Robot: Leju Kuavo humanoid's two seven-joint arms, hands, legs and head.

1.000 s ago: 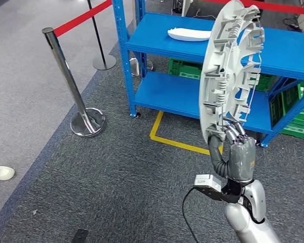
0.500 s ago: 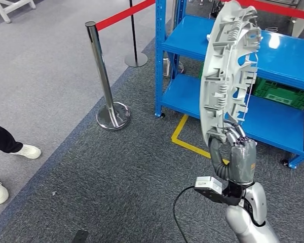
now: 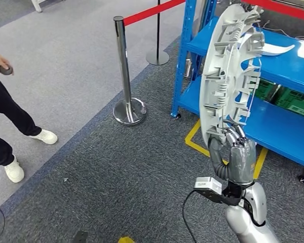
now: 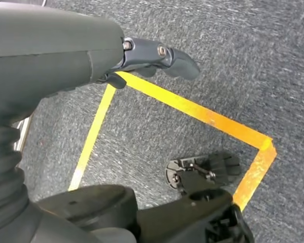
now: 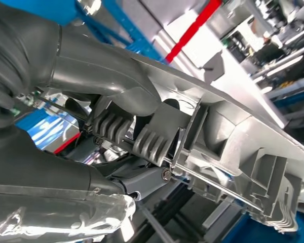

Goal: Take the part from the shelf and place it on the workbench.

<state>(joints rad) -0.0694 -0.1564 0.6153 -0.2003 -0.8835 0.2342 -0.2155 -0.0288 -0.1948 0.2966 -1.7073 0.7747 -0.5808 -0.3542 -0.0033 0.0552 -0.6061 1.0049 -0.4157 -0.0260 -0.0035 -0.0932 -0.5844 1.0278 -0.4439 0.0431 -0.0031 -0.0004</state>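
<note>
Part (image 3: 229,76) — a big grey ribbed disc — is standing nearly on edge directly above the right hand (image 3: 234,154), which is gripping its lower rim between thumb and fingers (image 5: 116,129). Beyond the hand, the blue shelf (image 3: 292,63) is sitting with another pale piece (image 3: 274,49) lying on it. Off to the hand's left, a chrome stanchion (image 3: 124,71) and a person's legs (image 3: 7,114) are occupying the carpet. Left hand (image 4: 158,55) is hanging with fingers apart, holding nothing. Carrying looks to be the step — I'd judge keeping the wrist steady matters, since the tall disc is levering on a narrow grip.
</note>
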